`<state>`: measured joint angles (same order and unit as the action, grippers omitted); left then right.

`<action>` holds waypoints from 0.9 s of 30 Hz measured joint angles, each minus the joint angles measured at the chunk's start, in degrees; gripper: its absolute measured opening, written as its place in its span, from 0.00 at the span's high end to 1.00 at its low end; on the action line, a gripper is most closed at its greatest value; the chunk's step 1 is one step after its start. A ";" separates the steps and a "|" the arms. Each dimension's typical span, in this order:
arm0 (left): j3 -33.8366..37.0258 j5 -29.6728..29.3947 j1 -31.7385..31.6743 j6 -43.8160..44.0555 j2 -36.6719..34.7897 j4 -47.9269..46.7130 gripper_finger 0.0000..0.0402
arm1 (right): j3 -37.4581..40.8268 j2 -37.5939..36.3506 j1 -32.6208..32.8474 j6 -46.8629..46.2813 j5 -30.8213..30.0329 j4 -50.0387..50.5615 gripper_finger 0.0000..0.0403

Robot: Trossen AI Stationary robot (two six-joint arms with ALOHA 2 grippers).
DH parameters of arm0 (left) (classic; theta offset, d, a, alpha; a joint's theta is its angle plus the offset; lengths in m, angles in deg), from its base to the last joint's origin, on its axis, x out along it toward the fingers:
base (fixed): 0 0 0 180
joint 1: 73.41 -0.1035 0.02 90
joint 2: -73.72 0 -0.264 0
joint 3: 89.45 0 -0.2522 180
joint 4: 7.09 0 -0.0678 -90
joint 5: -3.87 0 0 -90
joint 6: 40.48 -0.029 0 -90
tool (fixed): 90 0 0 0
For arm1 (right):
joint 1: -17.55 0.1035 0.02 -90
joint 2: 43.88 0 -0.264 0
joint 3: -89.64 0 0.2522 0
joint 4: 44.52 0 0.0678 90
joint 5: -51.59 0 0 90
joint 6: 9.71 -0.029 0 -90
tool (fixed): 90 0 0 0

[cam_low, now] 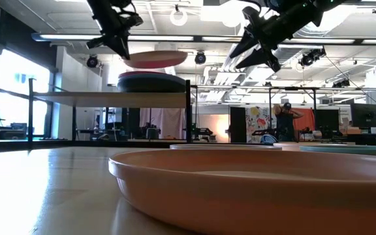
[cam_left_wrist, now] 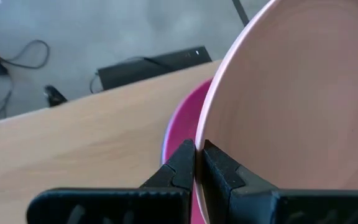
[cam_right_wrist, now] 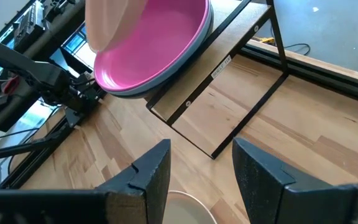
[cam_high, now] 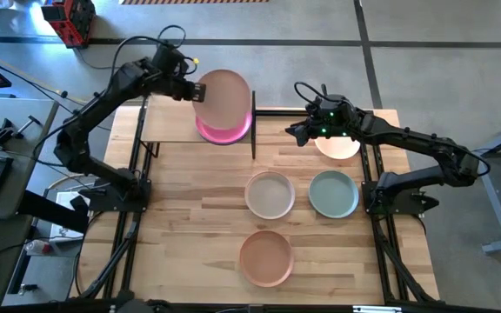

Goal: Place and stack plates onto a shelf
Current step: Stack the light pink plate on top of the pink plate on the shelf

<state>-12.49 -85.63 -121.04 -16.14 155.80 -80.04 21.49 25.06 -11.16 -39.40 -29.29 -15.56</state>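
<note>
My left gripper (cam_high: 195, 90) is shut on a pink plate (cam_high: 225, 97) and holds it just above the stack on the shelf (cam_high: 170, 123). A magenta plate (cam_right_wrist: 157, 53) tops that stack; a bluish rim shows under it, and the stack looks dark in the low view (cam_low: 152, 81). My right gripper (cam_right_wrist: 201, 167) is open in the air to the right of the shelf, over a pale plate (cam_high: 337, 145) on the table. On the tabletop lie a cream plate (cam_high: 270, 193), a sage green plate (cam_high: 333, 193) and a peach-orange plate (cam_high: 265, 257). My left gripper pinches the pink plate's rim (cam_left_wrist: 205, 134) between its two fingers, at the edge toward the table's left. The fingers (cam_left_wrist: 182, 165) come in from the left, angled steeply down. The plate is lifted clear, nearly flat, over the magenta plate (cam_left_wrist: 182, 121).
The left half of the shelf board (cam_left_wrist: 92, 134) is bare. Black posts (cam_high: 253, 130) stand at the shelf's right end, between the stack and my right gripper (cam_high: 299, 131). The peach-orange plate (cam_low: 253, 189) sits close to the near edge.
</note>
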 joint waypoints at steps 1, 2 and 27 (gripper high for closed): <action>0.00 0.65 0.00 0.02 0.45 0.03 0.98 | 0.01 0.00 0.00 -0.01 -0.01 0.08 0.62; 0.00 1.04 0.02 0.01 0.83 -0.01 0.98 | 0.00 -0.02 0.00 0.00 0.00 0.17 0.62; 0.00 1.84 0.91 2.01 2.24 -7.79 0.98 | 0.00 0.00 0.00 -0.02 -0.02 1.96 0.62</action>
<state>-12.49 -83.79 -120.14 -14.13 158.04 -87.82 21.49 25.06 -11.16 -39.43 -29.31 -13.61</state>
